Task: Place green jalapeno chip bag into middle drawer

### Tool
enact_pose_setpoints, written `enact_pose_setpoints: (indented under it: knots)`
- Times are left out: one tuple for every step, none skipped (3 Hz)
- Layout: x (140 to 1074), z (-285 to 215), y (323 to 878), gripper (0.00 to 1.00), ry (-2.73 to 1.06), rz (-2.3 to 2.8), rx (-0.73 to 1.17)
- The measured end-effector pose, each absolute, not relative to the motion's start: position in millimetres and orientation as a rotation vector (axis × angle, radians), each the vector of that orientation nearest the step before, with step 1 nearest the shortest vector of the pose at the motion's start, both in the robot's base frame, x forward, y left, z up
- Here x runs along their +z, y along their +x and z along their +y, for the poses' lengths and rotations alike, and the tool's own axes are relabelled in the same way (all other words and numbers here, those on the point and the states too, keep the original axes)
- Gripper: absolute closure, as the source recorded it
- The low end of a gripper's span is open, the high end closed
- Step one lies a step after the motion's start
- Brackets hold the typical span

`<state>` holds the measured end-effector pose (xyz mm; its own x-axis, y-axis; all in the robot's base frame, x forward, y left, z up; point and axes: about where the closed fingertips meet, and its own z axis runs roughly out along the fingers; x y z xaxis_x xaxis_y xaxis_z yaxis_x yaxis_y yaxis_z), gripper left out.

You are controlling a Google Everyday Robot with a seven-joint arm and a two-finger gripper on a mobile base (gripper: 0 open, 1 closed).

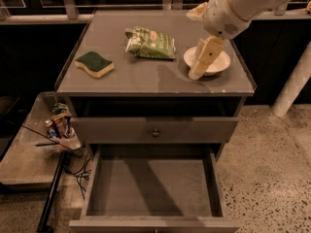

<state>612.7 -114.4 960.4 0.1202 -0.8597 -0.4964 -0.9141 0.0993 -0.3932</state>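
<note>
**Stock on hand: chip bag awaiting pickup, drawer ready**

Item 1. Green jalapeno chip bag [150, 43]. Lies flat and crinkled on the desk [121, 81], just to the camera-left of the white bowl [216, 66] and apart from it. Nothing touches it. It lies loose in open space, so a grasp from above looks workable.

Item 2. Gripper [197, 71]. Hangs tilted over the near-left rim of the white bowl, short of the bag and to its camera-right. It has hold of nothing that can be seen. It is open. Judged to be on its approach, with the pickup not yet made.

Item 3. White bowl. Sits toward the desk's camera-right side. A reach for the bag has to pass over or beside it, so it could be knocked.

Item 4. Green-and-yellow sponge [95, 64]. Well to the camera-left of the bowl, beyond the bag. Not part of the job.

Item 5. Middle drawer [150, 186]. Below and forward of the bowl, pulled fully out with its floor bare, evidently to receive the bag.

Item 6. Drawer front with small round knob [154, 130]. Shut, between the bowl's level and the open drawer.
</note>
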Motion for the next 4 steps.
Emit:
enact_pose_setpoints:
  knots:
    - [973.6, -92.0, 656.4, 0.00, -1.713, 1.581, 0.121]
    - [975.3, -74.1, 692.3, 0.00, -1.674, 1.514, 0.154]
    - [968.8, -57.0, 718.9, 0.00, -1.669, 1.507, 0.178]
    - [957.4, -39.8, 742.2, 0.00, -1.675, 1.540, 0.161]
